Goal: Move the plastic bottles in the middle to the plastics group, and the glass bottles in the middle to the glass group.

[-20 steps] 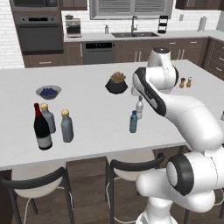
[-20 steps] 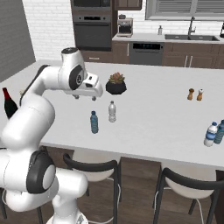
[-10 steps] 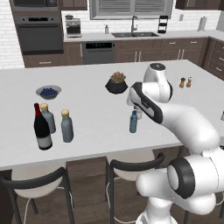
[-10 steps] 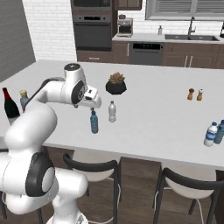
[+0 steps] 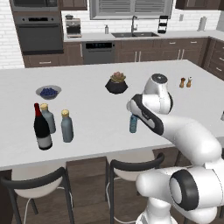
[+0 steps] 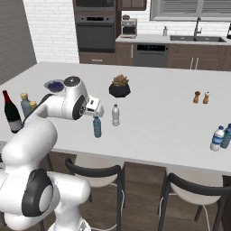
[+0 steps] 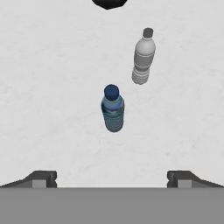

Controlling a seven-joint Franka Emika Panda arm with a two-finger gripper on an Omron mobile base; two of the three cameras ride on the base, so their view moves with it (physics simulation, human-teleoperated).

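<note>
In the middle of the white island counter (image 7: 48, 87), the small blue plastic bottle (image 7: 113, 109) stands upright at frame centre, dead ahead of my gripper (image 7: 112, 178), jaws wide apart, empty; a grey bottle (image 7: 143, 57) stands upper right.

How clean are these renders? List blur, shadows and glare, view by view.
Hand view: sharp; blue bottle and clear bottle cast barely any shadow on the counter. Left base view: even light, no glare, soft edges on the wine bottle. Right base view: flat, evenly lit.
</note>
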